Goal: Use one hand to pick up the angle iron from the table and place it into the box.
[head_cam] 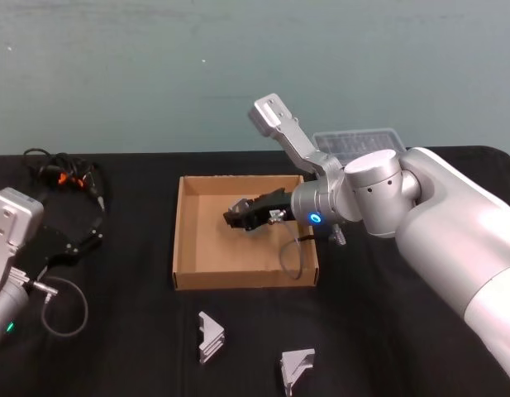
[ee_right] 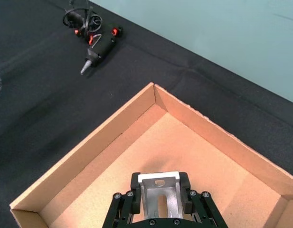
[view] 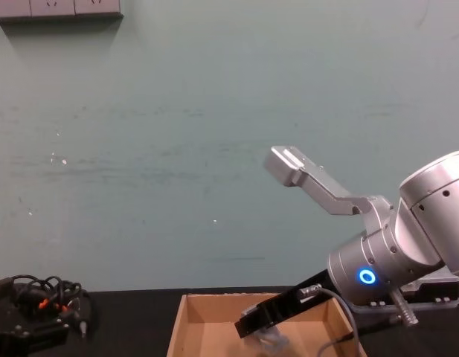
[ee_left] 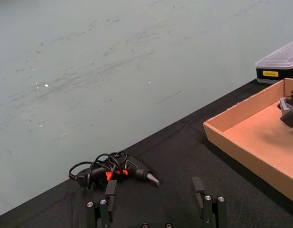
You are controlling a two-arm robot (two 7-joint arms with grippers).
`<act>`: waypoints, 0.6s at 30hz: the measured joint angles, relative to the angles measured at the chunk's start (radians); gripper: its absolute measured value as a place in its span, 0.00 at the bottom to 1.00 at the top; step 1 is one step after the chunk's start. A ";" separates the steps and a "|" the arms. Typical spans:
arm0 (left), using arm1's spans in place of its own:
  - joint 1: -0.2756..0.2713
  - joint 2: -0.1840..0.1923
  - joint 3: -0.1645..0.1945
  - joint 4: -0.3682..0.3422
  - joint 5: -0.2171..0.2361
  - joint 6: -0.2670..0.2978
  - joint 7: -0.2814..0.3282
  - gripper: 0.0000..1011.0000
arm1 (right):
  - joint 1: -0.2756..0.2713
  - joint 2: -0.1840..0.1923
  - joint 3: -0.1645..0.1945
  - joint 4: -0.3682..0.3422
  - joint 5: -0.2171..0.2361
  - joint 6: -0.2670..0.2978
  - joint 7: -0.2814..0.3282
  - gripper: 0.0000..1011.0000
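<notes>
Right gripper (ee_right: 158, 179): black jaws clamped on the angle iron (ee_right: 158, 197), a piece of bright folded metal whose slotted face shows between them. Held over the matt brown cardboard floor of the box (ee_right: 113, 137), which has low walls; contact unclear. Two spare brackets (head_cam: 210, 337) lie on the matt black table (head_cam: 114, 347), just beside the box. Left gripper (ee_left: 154, 184) parked at the left, jaws wide apart and empty.

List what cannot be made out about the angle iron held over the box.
Right wrist view: lower end of the angle iron, hidden by the right pincer.
Chest view: the box floor, cut off by the bottom edge, so contact is unclear.
Head view: its shape, mostly covered by the pincer.
</notes>
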 joint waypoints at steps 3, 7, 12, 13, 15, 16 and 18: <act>0.000 0.000 0.000 0.000 0.000 0.000 0.000 0.99 | 0.007 -0.010 0.000 0.026 -0.012 -0.002 0.004 0.47; 0.000 0.000 0.000 0.000 0.000 0.000 0.000 0.99 | 0.007 -0.010 -0.001 0.027 -0.012 -0.002 0.004 0.47; 0.000 0.000 0.000 0.000 0.000 0.000 0.000 0.99 | 0.007 -0.010 -0.001 0.024 -0.011 -0.002 0.004 0.47; 0.000 0.000 0.000 0.000 0.000 0.000 0.000 0.99 | 0.007 -0.010 -0.001 0.024 -0.011 -0.002 0.004 0.49; 0.000 0.000 0.000 0.000 0.000 0.000 0.000 0.99 | 0.007 -0.010 -0.001 0.024 -0.011 -0.002 0.004 0.54; 0.000 0.000 0.000 0.000 0.000 0.000 0.000 0.99 | 0.007 -0.010 -0.001 0.023 -0.010 -0.002 0.004 0.56; 0.000 0.000 0.000 0.000 0.000 0.000 0.000 0.99 | 0.007 -0.009 -0.001 0.022 -0.010 -0.001 0.004 0.65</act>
